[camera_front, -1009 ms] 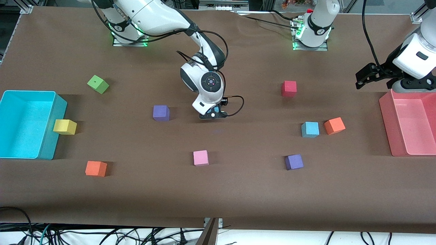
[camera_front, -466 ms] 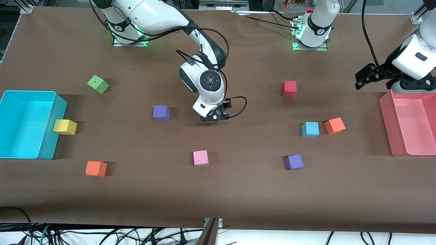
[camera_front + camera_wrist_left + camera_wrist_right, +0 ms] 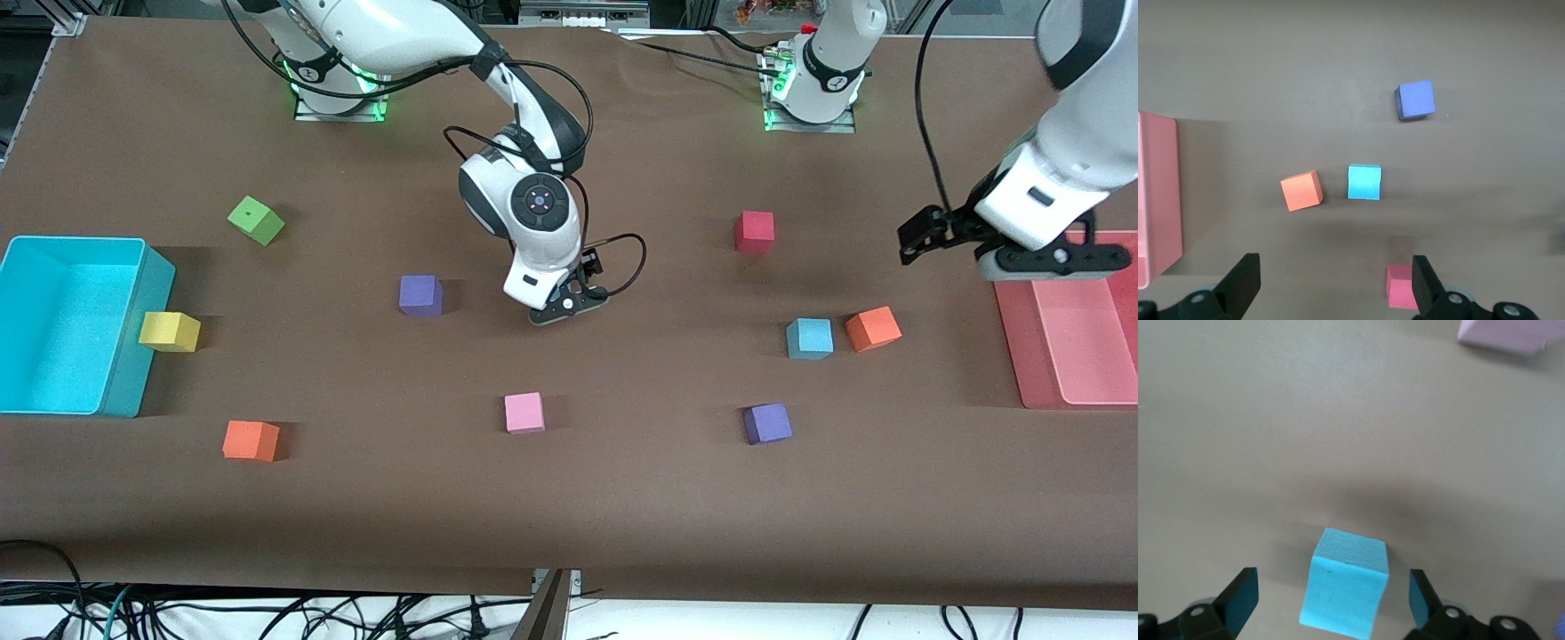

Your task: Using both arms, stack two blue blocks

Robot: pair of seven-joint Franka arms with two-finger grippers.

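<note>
One sky-blue block sits on the brown table beside an orange block; it also shows in the left wrist view. The second sky-blue block rests on the table below my right gripper's open fingers; the front view hides it under that hand. My right gripper is low at mid-table. My left gripper is open and empty, up over the pink bin's edge.
Purple cubes, a red cube, a pink cube, two orange cubes, a yellow cube and a green cube lie scattered. A cyan bin stands at the right arm's end.
My left arm has come down a little over the pink bin. My right gripper has shifted slightly and turned over its blue block.
</note>
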